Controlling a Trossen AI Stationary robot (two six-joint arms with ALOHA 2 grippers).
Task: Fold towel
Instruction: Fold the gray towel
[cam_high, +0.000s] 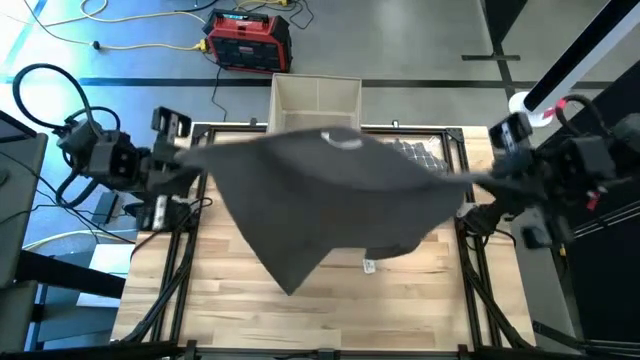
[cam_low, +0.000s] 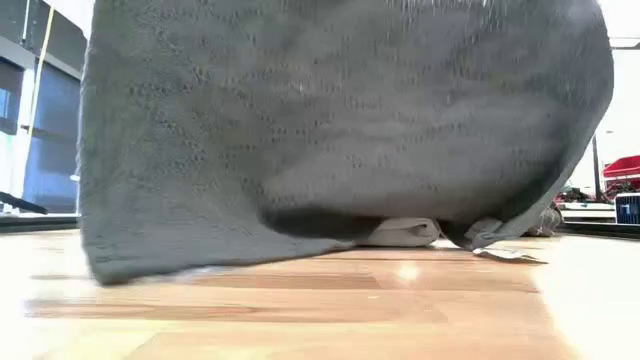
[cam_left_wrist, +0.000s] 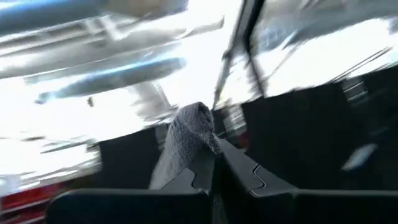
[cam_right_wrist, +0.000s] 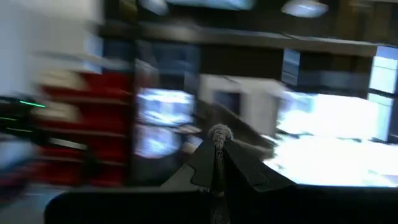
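Note:
A grey towel (cam_high: 330, 190) hangs spread between my two grippers over the far half of the wooden table (cam_high: 400, 310). My left gripper (cam_high: 197, 170) is shut on its left upper corner and my right gripper (cam_high: 478, 183) is shut on its right upper corner. The top edge runs almost straight from one to the other. The cloth drapes down to a pointed lower corner (cam_high: 290, 288). In the low view the towel (cam_low: 330, 130) fills most of the picture. Its lower edge (cam_low: 140, 268) is down at the tabletop; I cannot tell whether it touches. My left gripper pinches a bunched corner of the towel (cam_left_wrist: 189, 134) between its two fingers; a tuft of cloth sticks out past the fingertips. The fingers come from the table's left side. The towel hangs below, its top edge drawn toward the other gripper. My right gripper pinches the towel's other upper corner (cam_right_wrist: 219, 133) between its two fingers; only a small nub of cloth shows beyond the fingertips. The fingers come from the table's right side. The cloth hangs away below them.
A beige open box (cam_high: 316, 98) stands at the table's far edge behind the towel, with a mesh piece (cam_high: 420, 152) beside it. A small white tag (cam_high: 368, 265) hangs from the towel's lower edge. A white object (cam_low: 402, 232) shows under the towel. A red device (cam_high: 248, 40) sits on the floor beyond.

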